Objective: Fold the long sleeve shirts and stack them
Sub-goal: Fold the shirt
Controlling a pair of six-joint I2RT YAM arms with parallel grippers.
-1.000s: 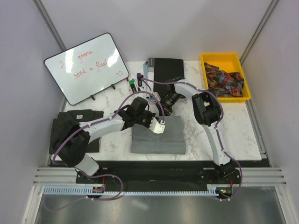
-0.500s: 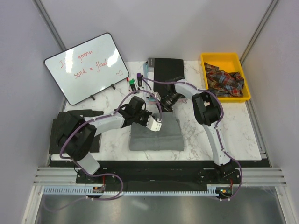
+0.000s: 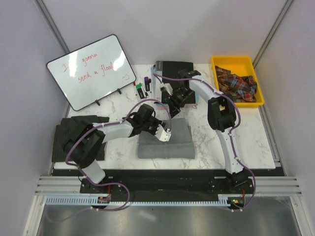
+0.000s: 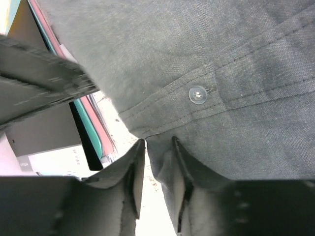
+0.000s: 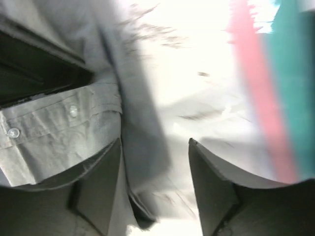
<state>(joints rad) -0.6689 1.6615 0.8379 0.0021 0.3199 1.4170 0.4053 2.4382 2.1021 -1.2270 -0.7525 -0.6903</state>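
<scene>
The plain grey shirt (image 3: 172, 147) lies folded into a neat rectangle at the middle of the marble tabletop (image 3: 246, 132), just ahead of the arm bases. The left end effector (image 3: 166, 134) sits low on the shirt's upper layer. In the left wrist view its jaws stand a little parted, with white tabletop showing through the slit and the shirt's placket and a button (image 4: 198, 94) just beyond the tips. No cloth is visibly clamped.

The right end effector (image 3: 170, 98) hangs at 12 o'clock from the shirt, above the gap between it and the black book (image 3: 177, 69). Its jaws are spread wide with nothing between them. The right wrist view is blurred.

The book, with its teal edge, lies flat at 12 o'clock near the far edge, close behind the right end effector. A cluster of markers (image 3: 140, 89) lies at 11 o'clock, beside the book's left side. A whiteboard (image 3: 93, 69) with red handwriting stands tilted at 10 o'clock. The dark charcoal shirt (image 3: 66, 129) rests folded at 9 o'clock on the tabletop's left edge, partly hidden under the left arm's shoulder.

At 1 o'clock, in the far right corner, a yellow bin (image 3: 231, 60) holds a crumpled plaid cloth (image 3: 238, 83).
</scene>
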